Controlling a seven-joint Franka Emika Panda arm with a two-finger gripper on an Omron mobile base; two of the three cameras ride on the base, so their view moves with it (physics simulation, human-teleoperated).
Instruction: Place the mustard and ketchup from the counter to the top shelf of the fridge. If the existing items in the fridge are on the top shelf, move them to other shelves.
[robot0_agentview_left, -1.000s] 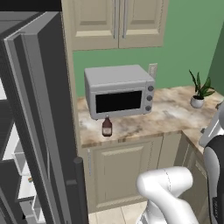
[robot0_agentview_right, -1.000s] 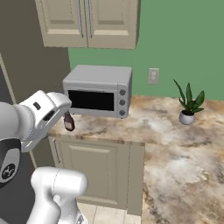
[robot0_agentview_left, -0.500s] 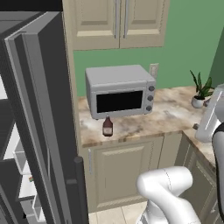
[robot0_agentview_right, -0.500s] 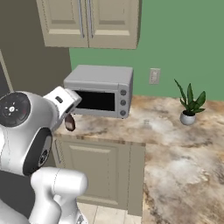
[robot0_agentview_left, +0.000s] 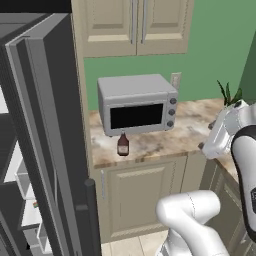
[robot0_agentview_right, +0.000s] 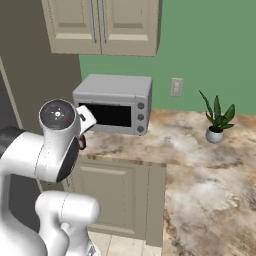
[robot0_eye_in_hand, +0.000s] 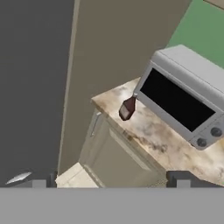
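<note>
Gripper (robot0_eye_in_hand: 111, 181) released, empty, well apart from the ketchup (robot0_agentview_left: 122, 144)
Reaching in, a finger may clip the microwave (robot0_agentview_left: 137, 103) just behind and topple the bottle

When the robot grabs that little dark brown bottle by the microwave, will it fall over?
Maybe. The small dark reddish-brown bottle stands upright, narrowing to a thin neck, so a high nudge could tip it. It looks stiff and probably light. On its side, it might roll.

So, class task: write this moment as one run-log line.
ketchup: upright on counter, before microwave | fingers: open, holding nothing, away from ketchup | fridge: door open | ketchup not yet picked
</note>
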